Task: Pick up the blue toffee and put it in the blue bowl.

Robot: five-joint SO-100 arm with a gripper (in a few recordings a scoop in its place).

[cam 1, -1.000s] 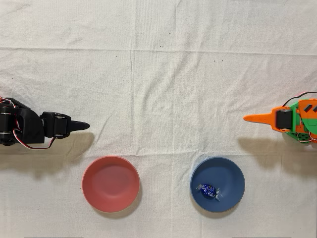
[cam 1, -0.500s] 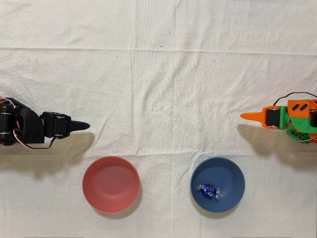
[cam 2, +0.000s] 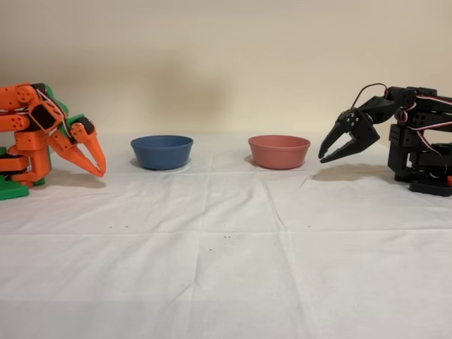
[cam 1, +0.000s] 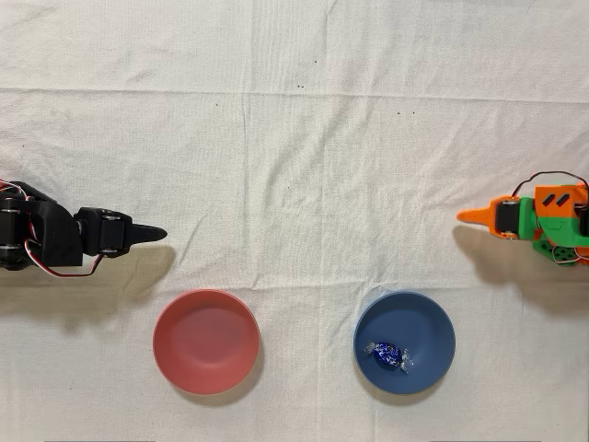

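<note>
The blue toffee (cam 1: 386, 354) lies inside the blue bowl (cam 1: 433, 323), left of the bowl's middle in the overhead view. From the side, the blue bowl (cam 2: 162, 152) hides the candy behind its wall. My orange gripper (cam 1: 463, 217) is folded back near its base at the right edge, above and to the right of the bowl and well apart from it. In the fixed view my gripper (cam 2: 99, 169) points down at the cloth left of the bowl, its fingers meeting at the tips with nothing held.
A pink-red bowl (cam 1: 205, 341) sits left of the blue one in the overhead view, seen as the pink-red bowl (cam 2: 279, 151) from the side. The idle black arm (cam 1: 64, 241) rests at the left edge. White cloth (cam 1: 294, 147) covers the table.
My orange arm has pulled back a little toward its base at the right edge. The toffee and both bowls have not moved.
</note>
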